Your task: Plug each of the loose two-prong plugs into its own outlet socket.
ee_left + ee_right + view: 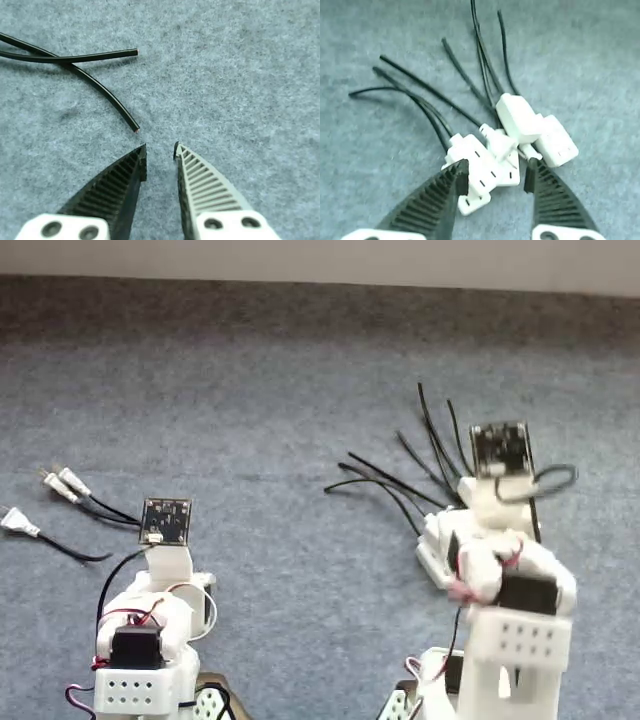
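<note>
Robotics lab bench, grey felt-covered table (290,380), two white robot arms (148,635)

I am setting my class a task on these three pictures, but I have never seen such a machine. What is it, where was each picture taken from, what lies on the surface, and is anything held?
These are two small robot arms, each ending in a two-fingered gripper. The high view looks down on both; each other picture comes from a camera on one arm's wrist. On the grey carpet lie loose white plugs by the left arm and white outlet sockets with black wires under the right arm. The left gripper is open near black cable ends; the right gripper is open above the sockets. Nothing is held.
</note>
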### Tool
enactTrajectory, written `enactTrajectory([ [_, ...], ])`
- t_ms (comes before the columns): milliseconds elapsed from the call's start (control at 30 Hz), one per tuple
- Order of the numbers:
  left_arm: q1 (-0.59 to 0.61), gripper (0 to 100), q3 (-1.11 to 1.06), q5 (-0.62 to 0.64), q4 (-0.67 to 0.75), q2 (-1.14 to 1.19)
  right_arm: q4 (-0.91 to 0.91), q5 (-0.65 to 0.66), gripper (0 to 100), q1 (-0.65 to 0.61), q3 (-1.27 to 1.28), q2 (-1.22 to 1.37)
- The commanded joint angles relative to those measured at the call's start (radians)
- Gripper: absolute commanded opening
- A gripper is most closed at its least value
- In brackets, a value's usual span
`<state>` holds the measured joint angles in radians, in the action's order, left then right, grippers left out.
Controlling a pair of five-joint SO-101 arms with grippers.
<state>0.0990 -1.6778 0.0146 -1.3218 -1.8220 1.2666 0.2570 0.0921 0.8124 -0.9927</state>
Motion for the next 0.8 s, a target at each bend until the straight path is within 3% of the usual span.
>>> enactTrajectory([
  [0,-0.008,11,-0.018,0.005,-0.003,-0.005,0.17,-0.015,20.1,-0.045,-0.28,0.3],
  [167,-0.008,11,-0.018,0.005,-0.003,-0.005,0.361,0.084,20.1,-0.108,-0.526,0.621],
  [300,-0.008,11,-0.018,0.005,-0.003,-0.005,0.41,0.17,20.1,-0.111,-0.631,0.797],
  [533,-0.008,11,-0.018,0.005,-0.003,-0.005,0.418,0.322,20.1,-0.111,-0.641,0.92],
  [767,-0.008,11,-0.018,0.005,-0.003,-0.005,0.409,0.348,20.1,-0.111,-0.639,0.997],
])
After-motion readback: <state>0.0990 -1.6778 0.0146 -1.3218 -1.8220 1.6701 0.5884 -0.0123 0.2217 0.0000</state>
